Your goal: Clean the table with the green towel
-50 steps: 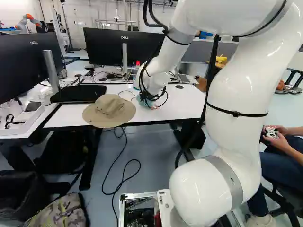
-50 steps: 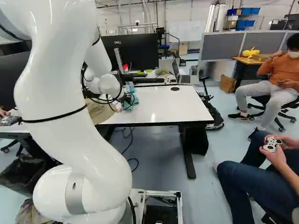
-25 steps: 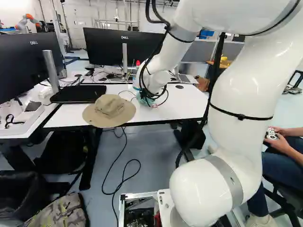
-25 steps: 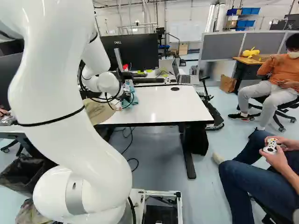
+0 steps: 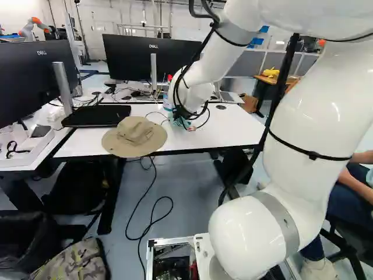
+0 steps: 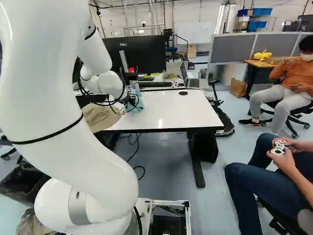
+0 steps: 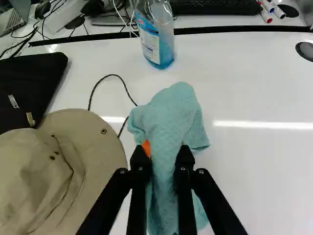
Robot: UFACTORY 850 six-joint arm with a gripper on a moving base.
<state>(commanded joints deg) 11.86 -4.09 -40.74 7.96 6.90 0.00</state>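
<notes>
At the wrist's end, low over the table, my gripper (image 6: 130, 103) shows small and partly hidden by cables in the right base view. The teal-green towel (image 6: 139, 104) is bunched beside it on the white table (image 6: 176, 111). In the wrist view both black fingers of the gripper (image 7: 163, 157) press the towel (image 7: 171, 117) from two sides. One fold reaches ahead of the fingers and more cloth hangs below, between them. An orange pad shows at one finger. The towel's underside is hidden.
A tan hat (image 5: 134, 136) lies close beside the towel at the table edge, near a black case (image 5: 96, 115). Ahead stand a spray bottle (image 7: 155, 34) of blue liquid and a monitor (image 5: 131, 58). A thin cable crosses the tabletop. Another robot (image 5: 34, 28) stands far back.
My upper arm and elbow have swung right in the left base view and left in the right one. The gripper and held towel have shifted only slightly. The hat has stayed put.
</notes>
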